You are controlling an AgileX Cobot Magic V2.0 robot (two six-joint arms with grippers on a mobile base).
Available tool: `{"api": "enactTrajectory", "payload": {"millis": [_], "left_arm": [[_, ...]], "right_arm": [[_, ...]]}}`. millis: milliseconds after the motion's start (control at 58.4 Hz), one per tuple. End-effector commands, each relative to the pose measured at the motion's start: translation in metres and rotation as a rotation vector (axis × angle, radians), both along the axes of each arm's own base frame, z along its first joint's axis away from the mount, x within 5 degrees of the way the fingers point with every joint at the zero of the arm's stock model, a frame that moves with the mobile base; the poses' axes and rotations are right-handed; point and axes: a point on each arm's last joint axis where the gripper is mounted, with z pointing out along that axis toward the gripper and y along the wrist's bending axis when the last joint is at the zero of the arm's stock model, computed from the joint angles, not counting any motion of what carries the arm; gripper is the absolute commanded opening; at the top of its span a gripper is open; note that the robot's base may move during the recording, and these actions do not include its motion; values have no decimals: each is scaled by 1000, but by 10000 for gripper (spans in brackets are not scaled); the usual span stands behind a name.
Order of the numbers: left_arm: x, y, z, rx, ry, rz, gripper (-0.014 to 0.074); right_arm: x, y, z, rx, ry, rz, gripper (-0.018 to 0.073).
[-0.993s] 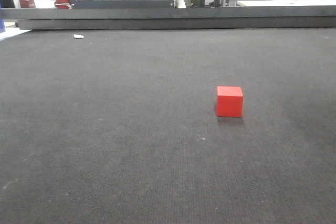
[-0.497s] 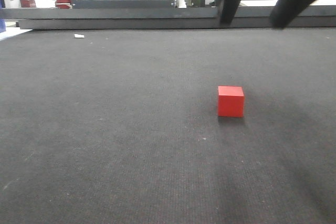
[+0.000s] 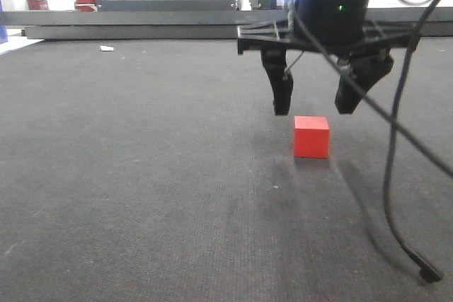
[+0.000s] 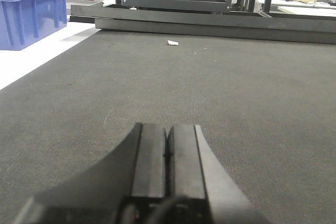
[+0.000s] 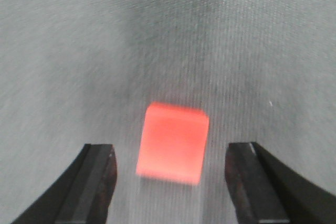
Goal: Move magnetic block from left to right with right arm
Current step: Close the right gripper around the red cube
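Right gripper is hovering spread wide over the center-right magnetic block, risking one finger clipping and shoving it if off-center.

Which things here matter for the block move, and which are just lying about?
Job in hand:
red magnetic block
right gripper, open, just above the block

Lying about:
blue bin
white scrap
left gripper, shut, no block in its view
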Motion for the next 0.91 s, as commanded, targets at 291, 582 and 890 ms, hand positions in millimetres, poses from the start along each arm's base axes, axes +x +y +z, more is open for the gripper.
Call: {"api": "enactTrajectory", "payload": {"millis": [291,582,890], "left_arm": [[-1,1,6,-14,-89,8,-126],[-1,1,6,-14,-89,8,-126],[-1,1,6,-14,-89,8,-126]], "right_arm": [[19,-4,1,21,-75,-15,538],[20,-3,-1,31,-65,-20,227],[18,-22,30,21,-147,41,153]]}}
